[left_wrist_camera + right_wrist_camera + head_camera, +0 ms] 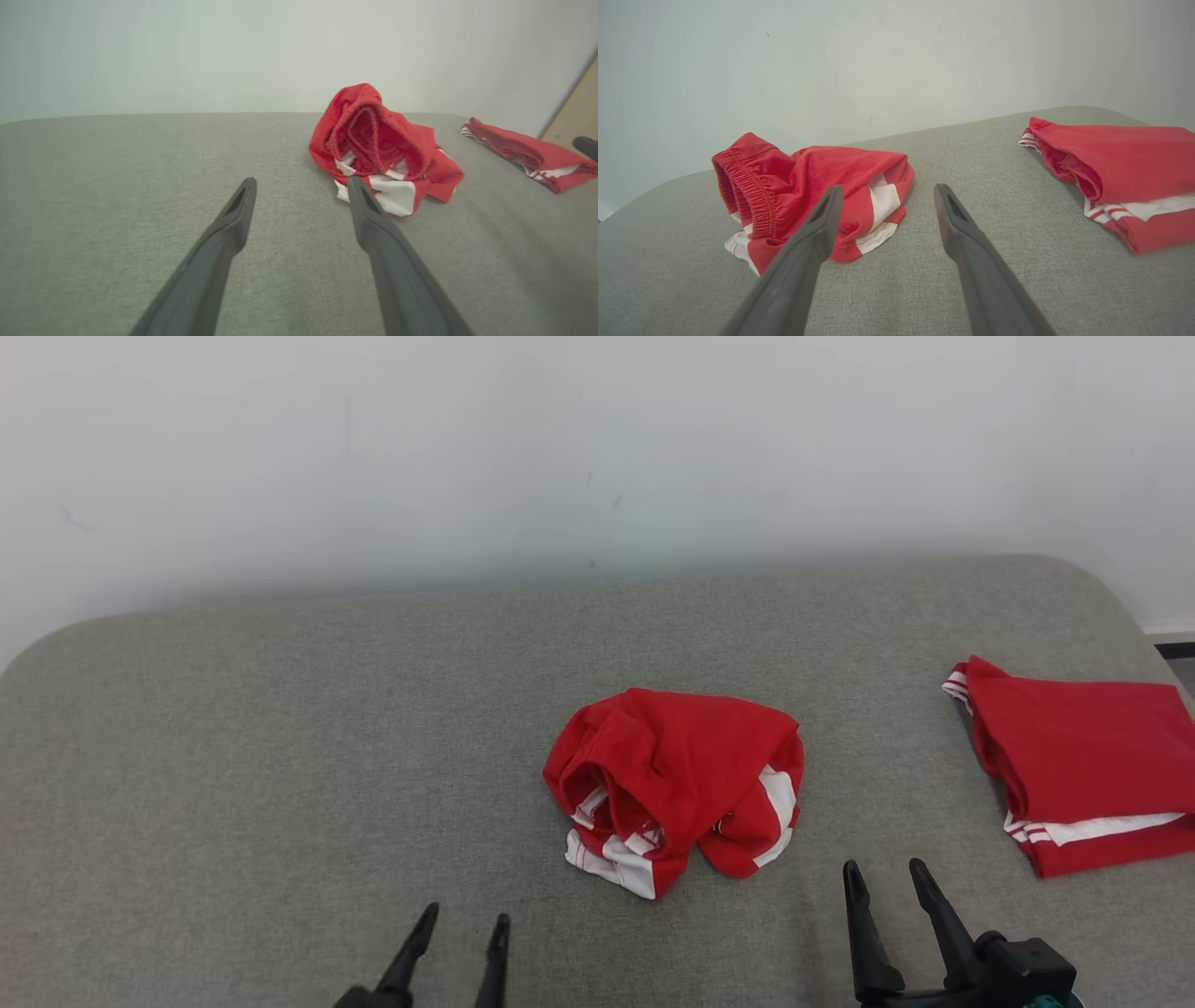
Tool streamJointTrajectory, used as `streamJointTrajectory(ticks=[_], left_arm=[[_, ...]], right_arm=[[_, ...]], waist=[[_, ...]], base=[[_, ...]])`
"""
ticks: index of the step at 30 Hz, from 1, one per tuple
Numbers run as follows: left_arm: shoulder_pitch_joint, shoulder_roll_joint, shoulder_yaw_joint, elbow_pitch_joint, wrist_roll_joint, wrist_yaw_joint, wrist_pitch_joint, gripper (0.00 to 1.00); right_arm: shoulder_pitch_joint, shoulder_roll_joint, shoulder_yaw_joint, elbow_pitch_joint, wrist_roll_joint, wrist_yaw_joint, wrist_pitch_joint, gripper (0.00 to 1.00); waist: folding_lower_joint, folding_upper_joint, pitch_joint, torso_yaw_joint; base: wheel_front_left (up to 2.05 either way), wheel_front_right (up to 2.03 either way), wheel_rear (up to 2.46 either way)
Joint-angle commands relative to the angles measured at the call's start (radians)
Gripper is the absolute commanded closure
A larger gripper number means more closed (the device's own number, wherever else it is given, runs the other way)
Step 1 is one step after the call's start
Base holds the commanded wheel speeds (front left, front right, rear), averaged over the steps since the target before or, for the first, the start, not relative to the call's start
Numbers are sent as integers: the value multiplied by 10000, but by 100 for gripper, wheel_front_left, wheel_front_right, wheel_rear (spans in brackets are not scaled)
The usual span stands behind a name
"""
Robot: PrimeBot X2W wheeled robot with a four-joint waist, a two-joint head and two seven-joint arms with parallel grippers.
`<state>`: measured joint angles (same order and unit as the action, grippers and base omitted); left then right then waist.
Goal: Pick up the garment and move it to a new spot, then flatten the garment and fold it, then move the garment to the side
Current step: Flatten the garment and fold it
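On the middle of the grey pad (280, 756), the garment (674, 789) lies crumpled in a red-and-white heap. A folded pile (1083, 761) sits well apart at the right edge. Nearer the front, the left gripper (467, 915) and right gripper (883, 866) have fingers spread wide, empty, both clear of the garment.

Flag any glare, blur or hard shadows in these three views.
Head view: even diffuse light, no glare, crumpled garment sharp with a faint soft shadow beneath. Left wrist view: left pincer close and slightly soft; lower right corner dimmer. Right wrist view: right pincer soft near the lens, folded garment crisp, no glare.
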<state>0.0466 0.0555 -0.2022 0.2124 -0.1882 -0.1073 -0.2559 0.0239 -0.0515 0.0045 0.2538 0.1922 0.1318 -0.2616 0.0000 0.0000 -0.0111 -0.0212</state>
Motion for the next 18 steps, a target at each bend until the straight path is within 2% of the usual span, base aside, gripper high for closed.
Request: streamJointTrajectory(ticks=[1,8,13,18], left_arm=[[-663,112,-497,431,127,-121,180,0],[-2184,159,-2108,1712,-430,-249,774,0],[-3523,522,-3418,2746,-1014,-224,981,0],[-4543,647,-4041,3737,-1602,-226,1224,0]], right_arm=[[-17,27,39,-37,89,-25,-43,0],[-146,27,102,-41,108,-25,-44,0],[-271,27,179,-45,146,-25,-42,0],[-349,27,269,-65,213,-25,-43,0]], waist=[[0,0,70,-212],[0,0,319,-825],[0,0,545,-1439],[0,0,716,-1996]], base=[[0,0,0],[0,0,0],[0,0,0],[0,0,0]])
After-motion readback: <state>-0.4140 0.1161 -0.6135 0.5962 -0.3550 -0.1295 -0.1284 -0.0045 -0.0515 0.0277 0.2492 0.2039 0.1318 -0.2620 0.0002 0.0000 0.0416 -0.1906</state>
